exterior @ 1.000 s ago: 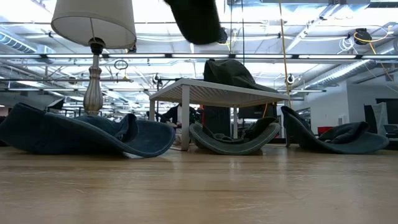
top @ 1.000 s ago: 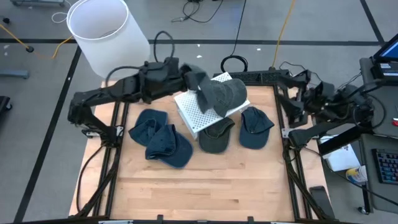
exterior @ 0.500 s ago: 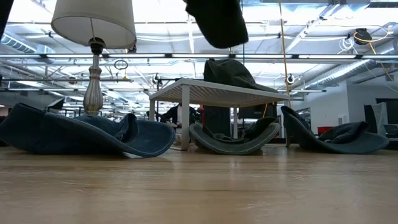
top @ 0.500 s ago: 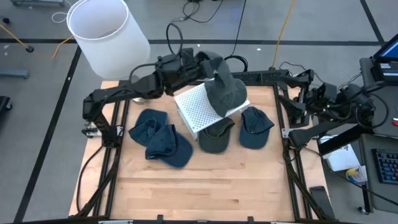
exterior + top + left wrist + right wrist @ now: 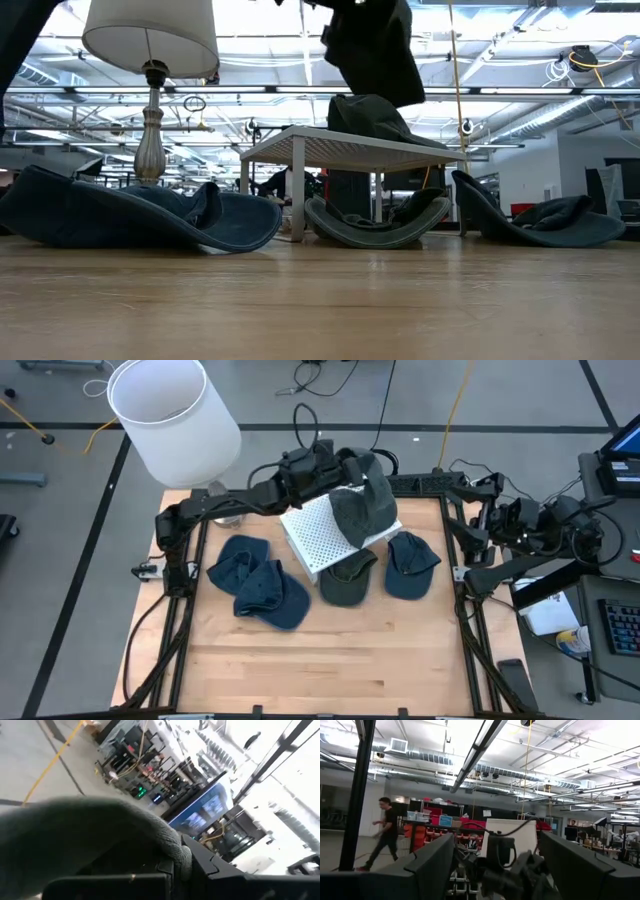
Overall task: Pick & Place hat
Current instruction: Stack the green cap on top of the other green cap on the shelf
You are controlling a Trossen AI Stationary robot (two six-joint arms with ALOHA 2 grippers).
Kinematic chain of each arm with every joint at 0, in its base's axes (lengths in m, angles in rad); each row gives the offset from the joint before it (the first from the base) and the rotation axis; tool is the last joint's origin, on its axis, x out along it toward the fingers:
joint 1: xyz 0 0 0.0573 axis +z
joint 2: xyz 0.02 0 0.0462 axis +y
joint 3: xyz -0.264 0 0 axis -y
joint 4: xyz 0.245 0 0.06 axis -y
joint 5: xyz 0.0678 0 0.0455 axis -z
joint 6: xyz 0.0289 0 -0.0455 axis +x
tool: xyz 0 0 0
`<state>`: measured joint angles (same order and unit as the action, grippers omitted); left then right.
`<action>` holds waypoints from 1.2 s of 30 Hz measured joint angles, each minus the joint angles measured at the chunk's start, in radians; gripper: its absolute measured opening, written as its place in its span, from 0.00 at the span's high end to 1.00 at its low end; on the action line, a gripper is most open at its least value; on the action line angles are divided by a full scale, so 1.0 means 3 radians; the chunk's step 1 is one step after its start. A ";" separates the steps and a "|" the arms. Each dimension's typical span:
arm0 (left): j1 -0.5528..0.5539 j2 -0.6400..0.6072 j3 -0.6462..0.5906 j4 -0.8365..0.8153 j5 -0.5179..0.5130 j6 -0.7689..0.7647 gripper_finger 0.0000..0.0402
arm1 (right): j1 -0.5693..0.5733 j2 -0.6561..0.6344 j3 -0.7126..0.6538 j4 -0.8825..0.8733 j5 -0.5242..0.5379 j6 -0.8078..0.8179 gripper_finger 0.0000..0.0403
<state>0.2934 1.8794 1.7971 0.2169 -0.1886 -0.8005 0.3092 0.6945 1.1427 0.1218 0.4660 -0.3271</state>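
Holding a grey hat (image 5: 368, 472) in the air, the left gripper (image 5: 335, 468) has its fingers pinched on the hat's fabric above the far edge of the white perforated stand (image 5: 318, 532). Second grey hat (image 5: 362, 512) sits on top of that stand. Another hat (image 5: 348, 577) lies under the stand's near edge, a blue hat (image 5: 410, 563) just beside it, two more blue hats (image 5: 258, 580) overlapping on the worktop (image 5: 330, 650) nearer the left arm. White lamp (image 5: 170, 415) stands at the far left corner. Right gripper (image 5: 492, 515) waits off the worktop's right edge, fingers spread wide in the right wrist view.
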 joint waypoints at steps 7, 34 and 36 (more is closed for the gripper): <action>0.0018 0.0055 0.0001 -0.0237 0.0131 -0.0019 0.96 | 0.0000 0.0000 0.0000 -0.0051 0.0000 0.0000 0.28; -0.0050 0.0051 0.0003 -0.1719 -0.0071 -0.0092 0.96 | 0.0000 0.0001 -0.0001 -0.0099 0.0001 0.0001 0.28; -0.0048 0.0050 0.0003 -0.1833 -0.0074 -0.0045 0.96 | 0.0001 0.0001 0.0000 -0.0099 0.0001 0.0001 0.28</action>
<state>0.2789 1.8942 1.7981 -0.3329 -0.2108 -0.8141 0.3095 0.6949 1.1427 0.0921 0.4664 -0.3267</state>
